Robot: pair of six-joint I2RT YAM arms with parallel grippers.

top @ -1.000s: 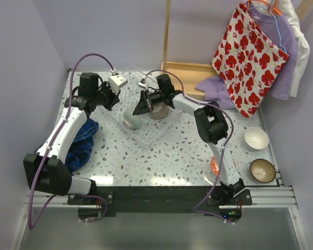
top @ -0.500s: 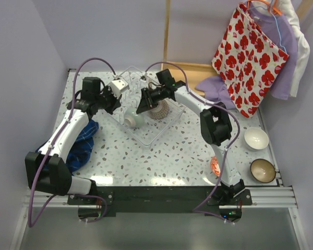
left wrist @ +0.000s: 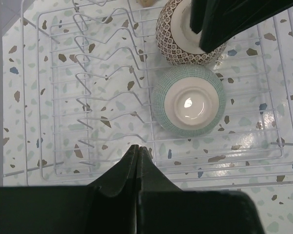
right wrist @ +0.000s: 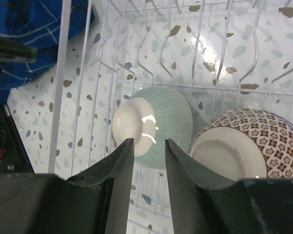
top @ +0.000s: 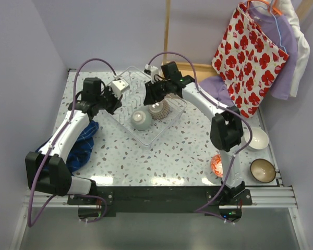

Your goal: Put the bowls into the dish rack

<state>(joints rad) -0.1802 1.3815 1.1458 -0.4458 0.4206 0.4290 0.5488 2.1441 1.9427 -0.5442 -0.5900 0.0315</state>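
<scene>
**dishguy:** Where are the bowls sitting?

**yam_fan:** The pale green bowl (top: pixel 141 120) and the brown net-patterned bowl (top: pixel 159 110) are bottoms up, side by side in the dish rack (top: pixel 151 134), mid frame. The white bowl (top: pixel 256 138) and brown glazed bowl (top: pixel 263 170) are lower right. The orange bowl (top: pixel 216 165) is half hidden by the right arm.

**dishguy:** Grippers?

**yam_fan:** The left gripper (left wrist: pixel 138 148) is pinched closed and empty at the rack's edge. The right gripper (right wrist: pixel 147 146) is slightly parted, holding nothing, over both bowls. There's a blue cloth (top: pixel 81 143) on the left.
</scene>
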